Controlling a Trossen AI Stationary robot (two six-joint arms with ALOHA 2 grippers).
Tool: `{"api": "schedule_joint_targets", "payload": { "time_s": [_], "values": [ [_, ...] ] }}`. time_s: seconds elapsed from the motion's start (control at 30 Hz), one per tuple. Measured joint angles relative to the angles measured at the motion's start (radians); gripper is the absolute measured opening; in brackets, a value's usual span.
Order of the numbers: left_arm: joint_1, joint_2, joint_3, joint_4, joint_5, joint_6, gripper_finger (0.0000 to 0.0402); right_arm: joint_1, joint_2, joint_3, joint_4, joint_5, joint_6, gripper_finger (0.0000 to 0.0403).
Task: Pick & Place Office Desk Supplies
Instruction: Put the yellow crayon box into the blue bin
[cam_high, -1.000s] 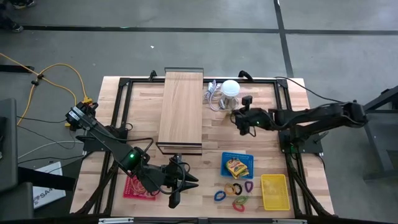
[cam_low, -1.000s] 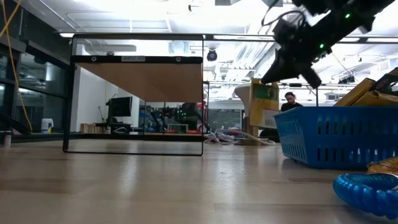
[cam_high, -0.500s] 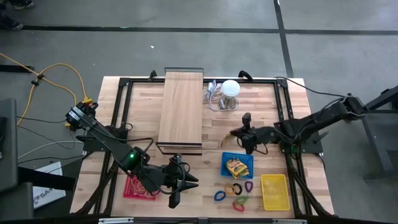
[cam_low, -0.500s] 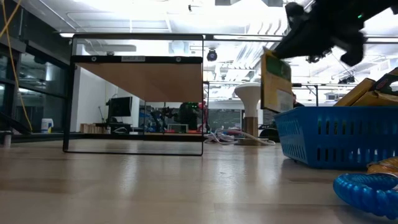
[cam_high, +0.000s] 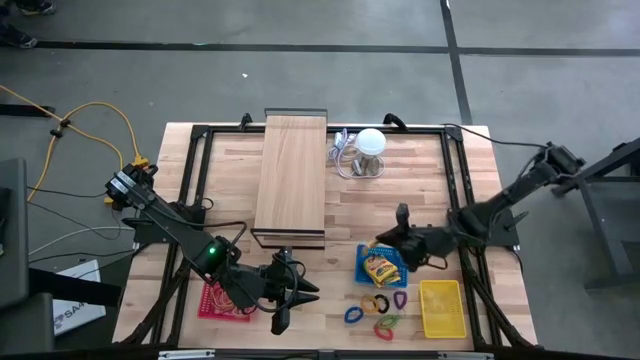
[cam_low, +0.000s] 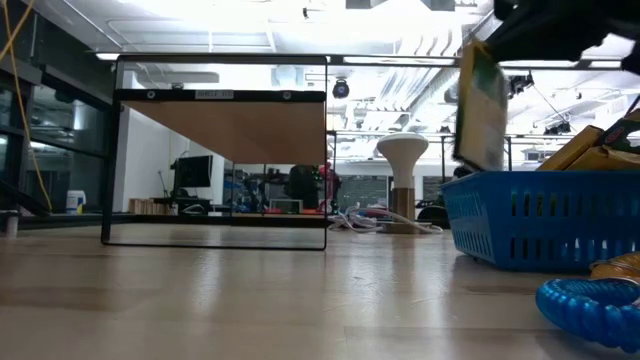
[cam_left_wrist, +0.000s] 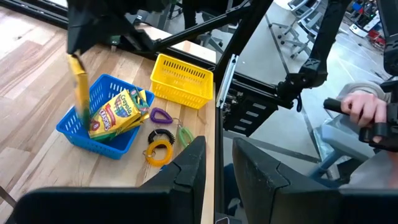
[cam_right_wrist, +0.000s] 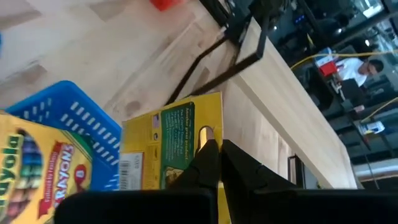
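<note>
The right gripper (cam_high: 392, 243) hangs just over the left rim of the blue basket (cam_high: 366, 273), its fingers (cam_right_wrist: 208, 163) pressed together on the top edge of a yellow crayon pack (cam_right_wrist: 174, 146). The held pack dangles upright above the basket wall, clear of it in the low view (cam_low: 482, 105). More crayon packs (cam_high: 382, 268) already lie inside the basket, filling most of its floor.

Just in front of the basket, the coloured loop clips (cam_high: 377, 309) lie loose on the bare wood, close to the table's front edge. The yellow basket (cam_high: 441, 308) sits beside them at the right corner.

The left gripper (cam_high: 290, 298) waits high at the front edge, left of the clips, near a red tray (cam_high: 214, 301); its jaws stand a little apart with nothing between them.

Behind the baskets, the tabletop (cam_high: 420, 180) lies open as far as the white ball-like object (cam_high: 371, 142). The long wooden board (cam_high: 292, 175) on its black frame takes up the middle strip.
</note>
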Motion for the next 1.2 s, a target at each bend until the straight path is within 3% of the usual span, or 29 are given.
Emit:
{"api": "schedule_joint_targets", "payload": {
  "time_s": [0.9,1.2],
  "values": [
    [0.0,0.0,0.0,0.0,0.0,0.0,0.0077,0.207,0.16,0.0,-0.009,0.055,0.207,0.0005],
    [0.0,0.0,0.0,0.0,0.0,0.0,0.0077,0.217,0.16,0.0,-0.114,0.06,0.356,0.0034]
  ]
}}
